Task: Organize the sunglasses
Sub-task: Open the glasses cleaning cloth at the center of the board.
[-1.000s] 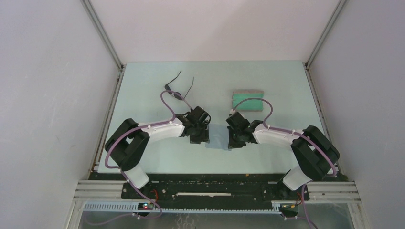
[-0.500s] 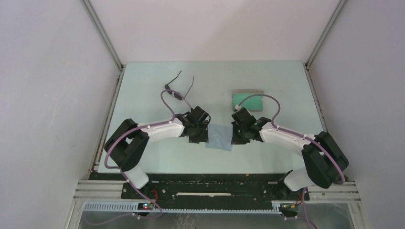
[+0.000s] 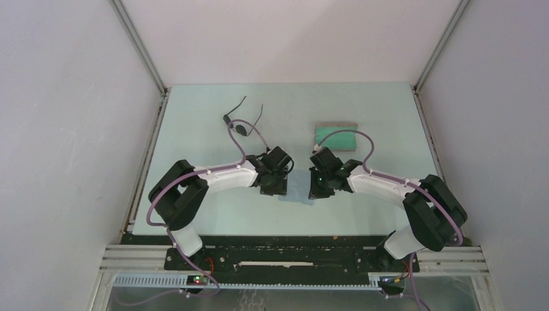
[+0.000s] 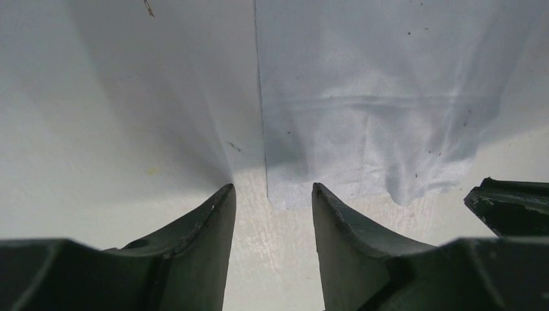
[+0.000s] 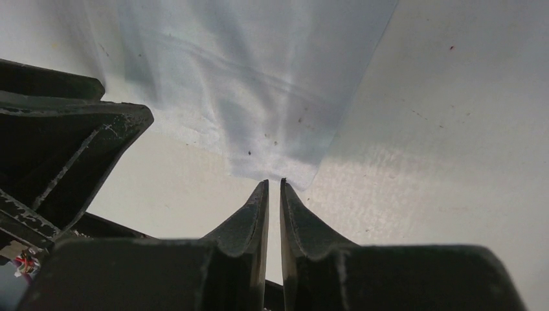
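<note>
While the sunglasses (image 3: 241, 125) lay far left on the surface (image 3: 194, 129), well apart from both arms, the left fingers (image 4: 207, 227) stood released astride the light blue cloth (image 4: 362, 97) corner; the right fingers (image 5: 249, 220) were nearly clenched at its edge, grasp uncertain.

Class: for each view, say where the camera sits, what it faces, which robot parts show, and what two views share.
Top external: above, behind the bases, looking down on table, sunglasses, case, cloth; left arm, right arm show.
Left wrist: on left arm, facing the cloth; left gripper, part of right gripper show.
Right wrist: on right arm, facing the cloth; right gripper, part of left gripper show.
Shared: both wrist views see the cloth.
</note>
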Controlling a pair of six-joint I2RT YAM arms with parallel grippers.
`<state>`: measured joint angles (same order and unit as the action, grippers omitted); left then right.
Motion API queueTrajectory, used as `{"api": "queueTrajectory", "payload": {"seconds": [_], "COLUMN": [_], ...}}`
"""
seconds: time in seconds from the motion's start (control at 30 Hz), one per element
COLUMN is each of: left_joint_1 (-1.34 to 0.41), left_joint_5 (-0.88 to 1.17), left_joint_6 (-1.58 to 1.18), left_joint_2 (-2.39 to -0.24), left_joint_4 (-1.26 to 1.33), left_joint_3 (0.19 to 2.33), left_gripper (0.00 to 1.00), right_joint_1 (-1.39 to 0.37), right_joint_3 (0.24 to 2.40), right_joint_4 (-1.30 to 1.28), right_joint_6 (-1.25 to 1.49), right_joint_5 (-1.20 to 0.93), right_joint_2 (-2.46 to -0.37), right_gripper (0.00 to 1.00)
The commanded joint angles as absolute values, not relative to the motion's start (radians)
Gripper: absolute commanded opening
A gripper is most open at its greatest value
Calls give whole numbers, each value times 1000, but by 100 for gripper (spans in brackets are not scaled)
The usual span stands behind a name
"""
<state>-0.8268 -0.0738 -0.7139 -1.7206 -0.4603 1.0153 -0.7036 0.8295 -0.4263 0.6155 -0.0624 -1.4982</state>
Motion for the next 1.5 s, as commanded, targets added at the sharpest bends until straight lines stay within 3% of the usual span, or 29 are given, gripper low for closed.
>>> {"api": "queueTrajectory", "payload": {"seconds": [0.0,0.7,1.2,1.47], "left_joint_1": [-847,-913,-923,-925], "left_joint_5": [-157,-319,-303,-307], "left_joint_6": [-696,-671,-639,-674], "left_joint_2": [-1791,-1843,-1832,-1652], "left_joint_4": [-580,-760,-803,-732], "left_joint_3": [1024,1101,1091,1094], "left_gripper": [52,51,52,52], "right_joint_1": [-677,-591,-581,-570], "right_joint_3": [861,861,861,861], "right_joint_4": [-421,-431,-429,-435], "right_joint_6": [614,612,609,600], "right_joint_5": [-54,-70,-86,-87], "right_joint_2": [-1480,-1427,-1420,-1409], "right_gripper": [18,18,18,18]}}
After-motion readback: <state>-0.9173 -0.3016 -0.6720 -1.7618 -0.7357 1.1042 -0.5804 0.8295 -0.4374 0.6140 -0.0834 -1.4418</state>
